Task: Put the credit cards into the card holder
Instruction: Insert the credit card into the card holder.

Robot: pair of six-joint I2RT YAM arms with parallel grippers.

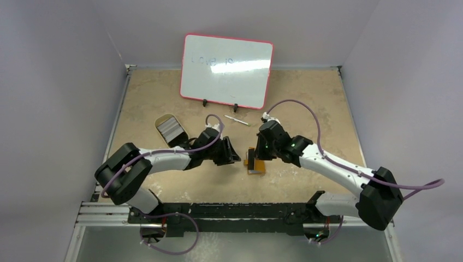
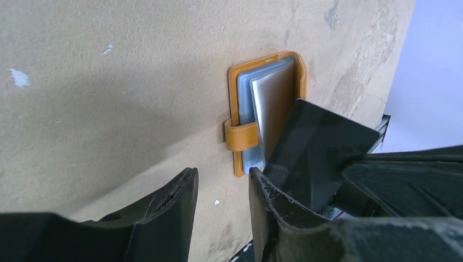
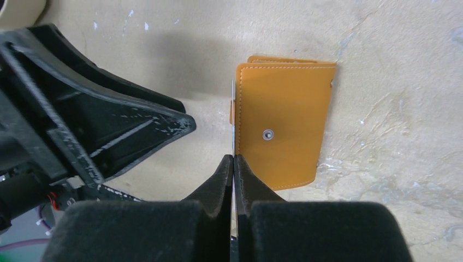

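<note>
The card holder [image 2: 267, 65], a small orange-tan leather-look wallet, is lying partly open on the counter between the two arms. Its clear bluish sleeves are fanning up and its snap tab is sticking out at one side. One black credit card [image 2: 319, 150] is hanging tilted just above it, pinched between the right jaws, its lower edge meeting the sleeves.

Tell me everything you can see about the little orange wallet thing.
The card holder is small, orange-tan and leather-looking, with pale stitching round its edges and a little metal snap stud on the outside. It rests open on the tan table. Inside are clear, bluish plastic sleeves, and a snap tab wraps across one edge. A black card, pinched in the right gripper, meets the sleeves at a tilt.
</note>
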